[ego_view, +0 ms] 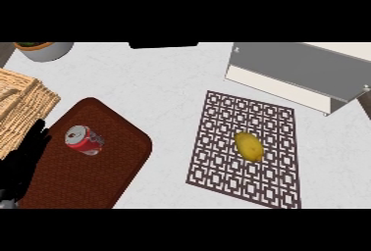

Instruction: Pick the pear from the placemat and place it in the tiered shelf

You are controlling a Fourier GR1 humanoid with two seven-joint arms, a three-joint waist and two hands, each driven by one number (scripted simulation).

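Observation:
A yellow pear (249,145) lies on its side near the middle of a dark brown lattice placemat (246,149) on the white counter. The tiered shelf (301,73), grey with a cream lower edge, stands at the upper right, just beyond the placemat's far end. My left hand (22,159) shows as a black shape at the left edge, fingers pointing up and relaxed, holding nothing, far from the pear. My right hand is out of sight.
A red soda can (85,139) lies on a dark red-brown tray (109,166) at the left. A woven straw basket (22,110) sits at the far left, and a grey pot with a plant (43,49) at the upper left corner.

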